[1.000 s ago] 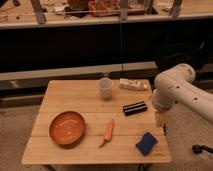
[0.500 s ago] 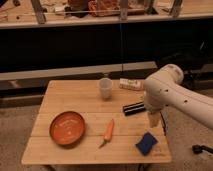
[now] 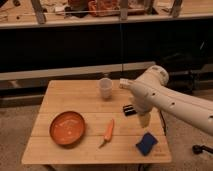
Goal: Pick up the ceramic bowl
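Blue sponge (image 3: 146, 143) lies nearest, at 5 o'clock on the wooden table (image 3: 60, 92). At 8 o'clock sits the ceramic bowl (image 3: 67, 127), upright with its mouth facing up. It is round, so it has no long axis, and its glossy inside looks bare. A carrot (image 3: 108, 131) lies near the bowl, at its 3 o'clock. Just beyond the sponge hangs the gripper (image 3: 144, 119), spread wide, gripping nothing, well apart from the bowl. Farther back lies a black object (image 3: 129, 109), then a whitish cup (image 3: 105, 88) at 12 o'clock, contents unclear.
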You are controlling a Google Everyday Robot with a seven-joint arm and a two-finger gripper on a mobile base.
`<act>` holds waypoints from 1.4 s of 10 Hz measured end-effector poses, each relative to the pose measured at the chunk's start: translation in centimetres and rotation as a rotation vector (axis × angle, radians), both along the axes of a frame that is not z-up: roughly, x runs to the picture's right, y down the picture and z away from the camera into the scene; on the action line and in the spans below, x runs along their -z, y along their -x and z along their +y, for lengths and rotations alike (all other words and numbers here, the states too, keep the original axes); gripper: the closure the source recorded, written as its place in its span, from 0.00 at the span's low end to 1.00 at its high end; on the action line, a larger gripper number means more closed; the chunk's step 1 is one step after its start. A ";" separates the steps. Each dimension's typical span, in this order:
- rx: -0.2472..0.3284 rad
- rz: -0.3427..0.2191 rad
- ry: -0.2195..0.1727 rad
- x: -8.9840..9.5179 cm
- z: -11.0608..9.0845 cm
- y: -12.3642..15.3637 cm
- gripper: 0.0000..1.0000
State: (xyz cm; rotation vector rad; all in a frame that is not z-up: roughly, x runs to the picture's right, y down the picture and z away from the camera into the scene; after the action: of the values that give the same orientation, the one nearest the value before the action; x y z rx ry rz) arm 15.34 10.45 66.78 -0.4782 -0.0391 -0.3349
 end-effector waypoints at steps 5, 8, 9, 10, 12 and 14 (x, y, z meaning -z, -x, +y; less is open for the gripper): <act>0.144 -0.099 -0.010 -0.1 -0.1 5.1 0.20; 0.198 -0.138 -0.014 -0.1 -0.1 6.2 0.20; 0.236 -0.160 -0.016 -0.2 -0.2 7.3 0.20; 0.256 -0.175 -0.016 -0.2 -0.2 8.1 0.20; 0.285 -0.192 -0.016 -0.3 -0.1 8.1 0.20; 0.321 -0.219 -0.017 -0.4 -0.1 9.1 0.20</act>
State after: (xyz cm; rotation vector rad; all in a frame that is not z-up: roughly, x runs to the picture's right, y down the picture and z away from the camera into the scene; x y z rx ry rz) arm 6.22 10.36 67.14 -0.4287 -0.1737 -0.7015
